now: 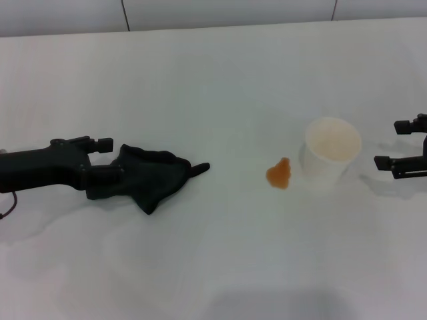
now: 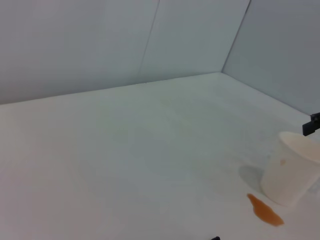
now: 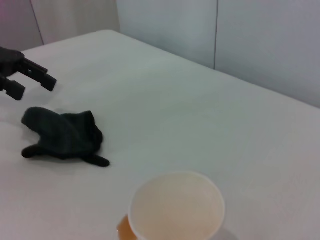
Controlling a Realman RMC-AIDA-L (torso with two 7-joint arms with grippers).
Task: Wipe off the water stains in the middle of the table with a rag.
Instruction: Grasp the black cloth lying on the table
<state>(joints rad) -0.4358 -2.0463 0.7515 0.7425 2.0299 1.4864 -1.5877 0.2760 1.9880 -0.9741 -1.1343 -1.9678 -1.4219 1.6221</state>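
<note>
Clearly, the left end effector (image 1: 110,170) hung open beside the black rag (image 1: 150,175), well left of the paper cup (image 1: 329,153), which a careless sweep over the orange-brown stain (image 1: 279,174) could topple.

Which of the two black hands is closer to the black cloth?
The left hand, at the table's left side: it is right at the rag. The right hand sits far off, beyond the cup and orange stain.
</note>
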